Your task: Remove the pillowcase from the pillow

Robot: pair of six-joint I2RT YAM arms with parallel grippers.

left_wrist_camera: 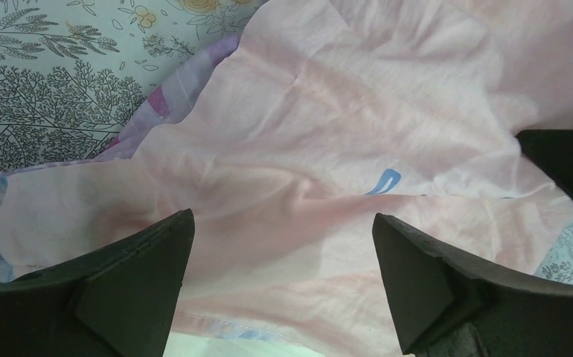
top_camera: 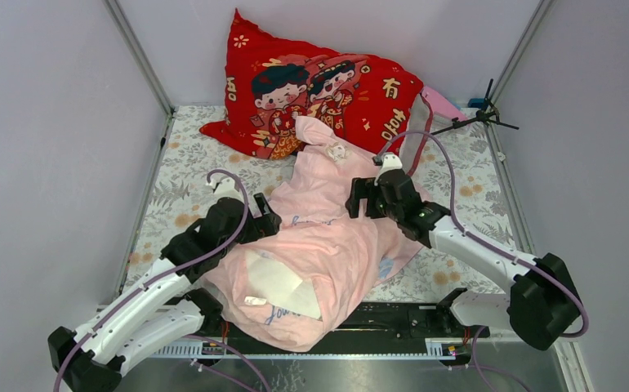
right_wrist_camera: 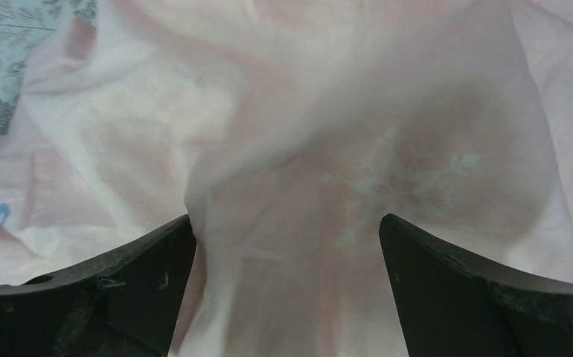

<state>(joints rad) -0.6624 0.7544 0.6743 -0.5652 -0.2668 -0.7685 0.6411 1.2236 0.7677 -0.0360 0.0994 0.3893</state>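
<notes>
**Both grippers spread wide over the pink pillowcase**

The left gripper fills the bottom of its wrist view. Its two black fingers stand far apart, with only the creased pillowcase beneath them. The right gripper is spread just as wide. A raised, blurred fold of the same pink fabric stands between its fingers, close beside one of them but not pinched.

The pillowcase lies in a rumpled heap. At its near end a white patch of the pillow shows bare among the pink folds, and the rest of the pillow is hidden under the fabric. The left gripper sits at the pillowcase's left edge and the right gripper over its upper right part. The floral table cover shows on both sides of the pillowcase. At the pillowcase's far end, touching it, a red cushion printed with a cartoon couple leans toward the back wall. A black stand sits well apart, beyond the pillowcase's far right.
</notes>
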